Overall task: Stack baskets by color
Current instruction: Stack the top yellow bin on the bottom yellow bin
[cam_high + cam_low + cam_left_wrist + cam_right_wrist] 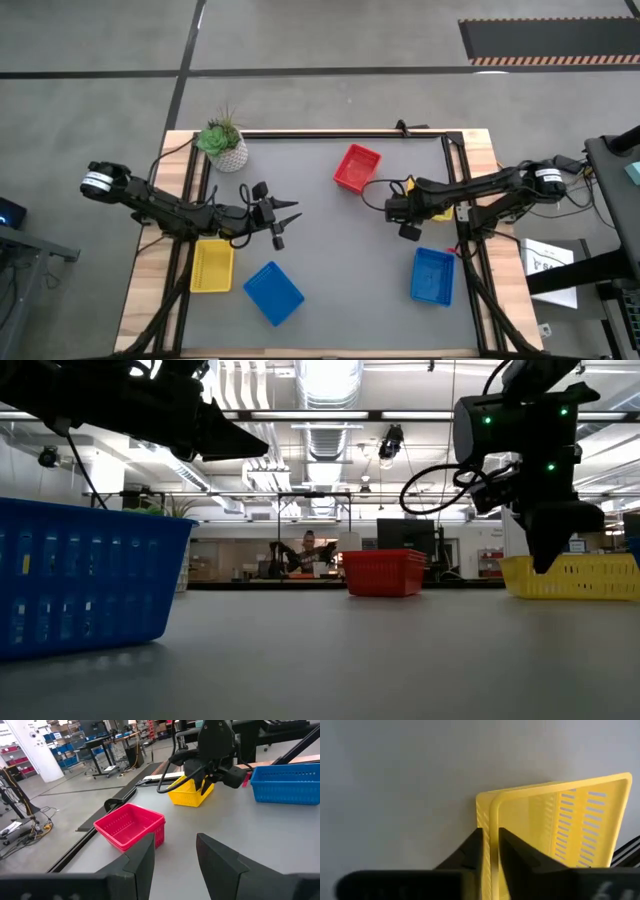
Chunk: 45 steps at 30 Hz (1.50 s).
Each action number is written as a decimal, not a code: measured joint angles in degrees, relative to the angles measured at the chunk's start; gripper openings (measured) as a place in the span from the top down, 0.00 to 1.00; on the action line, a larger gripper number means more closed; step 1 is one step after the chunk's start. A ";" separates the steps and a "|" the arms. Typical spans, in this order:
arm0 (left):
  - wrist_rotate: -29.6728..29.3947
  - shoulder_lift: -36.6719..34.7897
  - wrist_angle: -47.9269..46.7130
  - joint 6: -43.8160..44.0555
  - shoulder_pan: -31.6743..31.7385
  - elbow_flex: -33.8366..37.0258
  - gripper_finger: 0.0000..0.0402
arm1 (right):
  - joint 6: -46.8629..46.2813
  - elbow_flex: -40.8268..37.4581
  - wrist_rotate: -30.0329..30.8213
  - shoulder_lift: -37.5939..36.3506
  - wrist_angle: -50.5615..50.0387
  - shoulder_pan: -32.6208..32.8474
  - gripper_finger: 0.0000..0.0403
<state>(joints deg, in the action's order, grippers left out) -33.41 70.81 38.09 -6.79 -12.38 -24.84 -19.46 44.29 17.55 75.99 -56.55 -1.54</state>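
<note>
The light, stiff yellow basket (555, 820) was pinched at its thin rim wall by the right gripper (490, 845); the left gripper (175, 855) was held spread.

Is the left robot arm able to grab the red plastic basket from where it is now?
Probably yes. The left gripper hangs open above bare table, pointing toward the red plastic basket, with nothing between them. The right gripper is busy at the yellow plastic basket farther off.

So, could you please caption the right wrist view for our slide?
Right gripper straddling the rim of a yellow basket on the grey table.
</note>
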 joint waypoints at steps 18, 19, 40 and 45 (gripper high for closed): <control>0.44 0.02 0.29 0.37 -0.04 -0.63 0.68 | 6.58 8.80 -12.37 -8.52 -4.44 2.41 0.98; 0.88 0.02 0.39 0.38 -0.04 -0.66 0.68 | 7.74 10.00 -14.15 -8.71 -4.44 2.98 0.98; 27.29 5.85 0.52 0.44 0.00 -11.60 0.68 | 50.90 15.73 -35.73 0.99 23.03 7.15 0.98; 31.28 11.43 0.42 0.44 0.22 -15.66 0.68 | 56.43 17.55 -36.01 5.27 24.07 7.15 0.98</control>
<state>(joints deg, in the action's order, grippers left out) -2.13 82.24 38.50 -6.35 -12.16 -40.50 36.96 61.84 -18.46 81.25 -32.48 5.61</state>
